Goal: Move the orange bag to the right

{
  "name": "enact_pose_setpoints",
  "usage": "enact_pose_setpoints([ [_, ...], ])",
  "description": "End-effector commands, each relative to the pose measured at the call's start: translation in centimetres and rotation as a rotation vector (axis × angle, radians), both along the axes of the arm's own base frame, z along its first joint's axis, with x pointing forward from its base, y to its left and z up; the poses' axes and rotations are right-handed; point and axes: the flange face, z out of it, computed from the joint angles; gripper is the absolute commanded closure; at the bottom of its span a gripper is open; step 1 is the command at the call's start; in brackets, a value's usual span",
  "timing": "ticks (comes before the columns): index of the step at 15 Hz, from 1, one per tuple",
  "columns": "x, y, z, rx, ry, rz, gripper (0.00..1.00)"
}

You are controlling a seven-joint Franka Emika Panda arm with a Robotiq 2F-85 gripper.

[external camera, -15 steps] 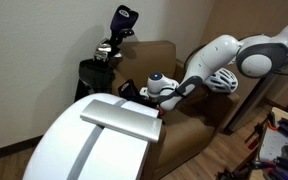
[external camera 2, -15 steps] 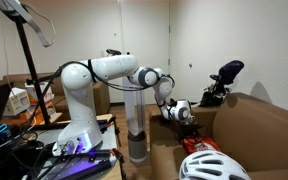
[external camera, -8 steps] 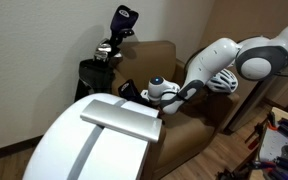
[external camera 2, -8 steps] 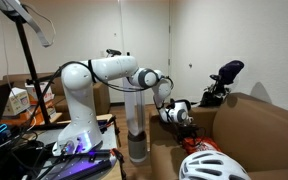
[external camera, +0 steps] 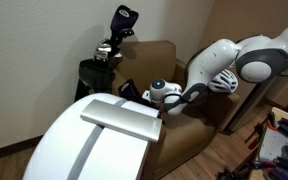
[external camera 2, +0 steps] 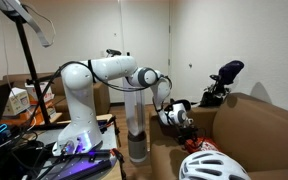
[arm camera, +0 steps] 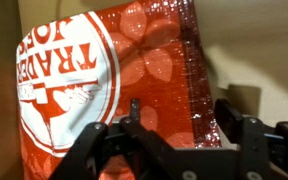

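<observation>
In the wrist view the orange bag lies flat on a tan surface. It is crinkly orange-red with a pale round logo and pale flower marks. My gripper is open just above it. One finger is over the bag's face and the other is near its dark sealed edge on the right. In both exterior views the gripper hangs low over the seat of the brown armchair. The bag itself is visible below the gripper in the second exterior view.
A white bicycle helmet rests on the armchair's arm. A black golf bag stands behind the chair by the wall. A large white rounded object fills the foreground. A black triangular item lies on the other arm.
The gripper has sunk a little lower toward the seat and the bag. Its fingers have begun to close.
</observation>
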Motion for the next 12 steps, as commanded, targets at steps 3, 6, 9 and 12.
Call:
enact_pose_setpoints([
  [3,-1.3,-1.7,-1.1,-0.029,0.008,-0.060,0.66],
  [6,-1.8,-2.8,-1.5,-0.037,0.029,-0.090,0.85],
  [9,-2.0,-3.9,-1.7,-0.058,0.028,-0.109,0.94],
  [12,-2.2,-5.5,-1.8,-0.073,0.040,-0.147,0.95],
])
